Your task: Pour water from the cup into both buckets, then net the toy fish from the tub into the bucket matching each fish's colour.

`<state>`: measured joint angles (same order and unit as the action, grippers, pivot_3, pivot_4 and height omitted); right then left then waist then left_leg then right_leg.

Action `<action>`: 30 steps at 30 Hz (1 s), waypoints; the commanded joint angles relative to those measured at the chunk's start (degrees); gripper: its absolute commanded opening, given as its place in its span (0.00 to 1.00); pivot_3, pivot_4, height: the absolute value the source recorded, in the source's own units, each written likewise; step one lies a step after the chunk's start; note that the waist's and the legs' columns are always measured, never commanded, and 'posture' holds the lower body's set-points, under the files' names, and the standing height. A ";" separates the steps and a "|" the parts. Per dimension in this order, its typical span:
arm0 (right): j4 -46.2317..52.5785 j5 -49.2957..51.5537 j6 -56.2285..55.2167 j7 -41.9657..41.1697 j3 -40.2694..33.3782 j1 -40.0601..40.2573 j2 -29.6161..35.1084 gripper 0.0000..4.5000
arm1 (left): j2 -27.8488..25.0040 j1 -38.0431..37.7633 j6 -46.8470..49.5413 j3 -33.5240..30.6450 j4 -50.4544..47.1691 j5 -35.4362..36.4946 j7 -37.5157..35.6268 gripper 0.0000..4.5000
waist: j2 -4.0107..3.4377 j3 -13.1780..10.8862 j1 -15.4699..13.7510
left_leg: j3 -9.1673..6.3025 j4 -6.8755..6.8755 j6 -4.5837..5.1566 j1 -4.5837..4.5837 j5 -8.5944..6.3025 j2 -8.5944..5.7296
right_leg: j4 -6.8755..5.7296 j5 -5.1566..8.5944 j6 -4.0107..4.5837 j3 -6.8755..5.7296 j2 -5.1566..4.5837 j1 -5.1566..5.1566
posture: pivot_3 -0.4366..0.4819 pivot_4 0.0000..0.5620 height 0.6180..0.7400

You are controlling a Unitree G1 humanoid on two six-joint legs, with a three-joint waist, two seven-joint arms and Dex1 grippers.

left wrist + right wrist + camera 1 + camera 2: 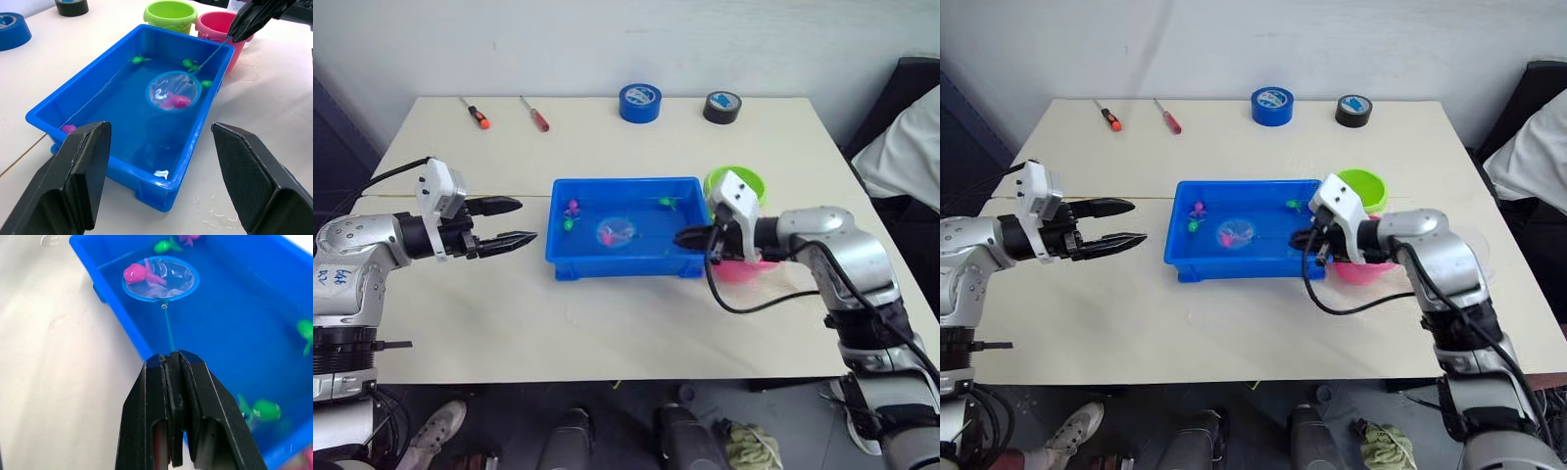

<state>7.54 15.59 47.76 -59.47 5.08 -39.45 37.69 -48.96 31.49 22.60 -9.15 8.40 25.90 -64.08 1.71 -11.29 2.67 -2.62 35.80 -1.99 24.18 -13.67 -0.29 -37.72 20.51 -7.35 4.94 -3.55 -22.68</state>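
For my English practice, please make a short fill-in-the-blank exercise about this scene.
1. The right end effector is shut on the ____ handle.
2. A ____ fish lies in the hoop.
3. The left end effector is ____.
4. The tub is ____.

Missing words: net; pink; open; blue

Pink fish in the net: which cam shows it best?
Right wrist view: the pink fish lies large and unobstructed inside the net hoop, held by the right gripper. Left wrist view shows it smaller, inside the hoop. Both eye views give just a pink speck in the tub.
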 commanded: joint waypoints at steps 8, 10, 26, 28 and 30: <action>9.93 7.31 5.33 5.22 -13.61 2.98 6.81 0.00 | 6.34 12.74 -6.52 6.28 11.83 -3.86 -4.72 0.80 | 0.00 0.00 -0.58 | -0.02 0.14 0.00 -0.02 0.00 0.05 | -0.09 0.00 -0.01 -0.02 0.08 0.05 | 0.48 0.27 0.95; 11.83 8.88 6.82 5.55 -16.64 4.51 8.91 0.00 | 7.73 14.79 -7.74 7.09 14.33 -4.58 -5.63 0.80 | 0.00 0.00 -1.01 | -0.01 0.17 0.01 0.00 -0.01 0.03 | -0.09 0.00 -0.01 -0.02 0.12 0.04 | 0.48 0.27 0.95; 24.01 8.42 10.87 9.27 -45.01 35.70 19.75 0.00 | 13.74 25.60 -15.53 9.45 30.42 -9.14 -11.92 0.80 | 0.00 0.00 -1.02 | 0.07 0.28 0.17 0.01 -0.04 -0.01 | -0.08 -0.02 -0.06 0.04 0.30 0.14 | 0.48 0.27 0.95; 25.52 5.81 7.60 9.51 -44.26 40.34 20.36 0.00 | 13.98 25.98 -15.81 9.50 30.99 -9.41 -12.15 0.80 | 0.00 0.00 -1.04 | 0.10 0.30 0.18 -0.02 -0.03 -0.01 | -0.12 -0.03 -0.08 0.08 0.31 0.14 | 0.48 0.27 0.95; 27.40 3.16 4.59 10.82 -42.57 43.66 20.74 0.00 | 14.24 26.46 -15.94 9.52 31.47 -9.72 -12.33 0.80 | 0.00 0.00 -1.02 | 0.08 0.32 0.17 -0.02 -0.01 0.00 | -0.12 -0.04 -0.10 0.07 0.35 0.15 | 0.48 0.27 0.95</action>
<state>31.80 21.23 55.84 -49.80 -37.68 3.24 57.11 -34.50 56.16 7.41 1.09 39.52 16.32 -75.87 1.70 -11.29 1.66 -2.54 36.12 -1.81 24.15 -13.67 -0.31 -37.87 20.46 -7.46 5.03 -3.21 -22.53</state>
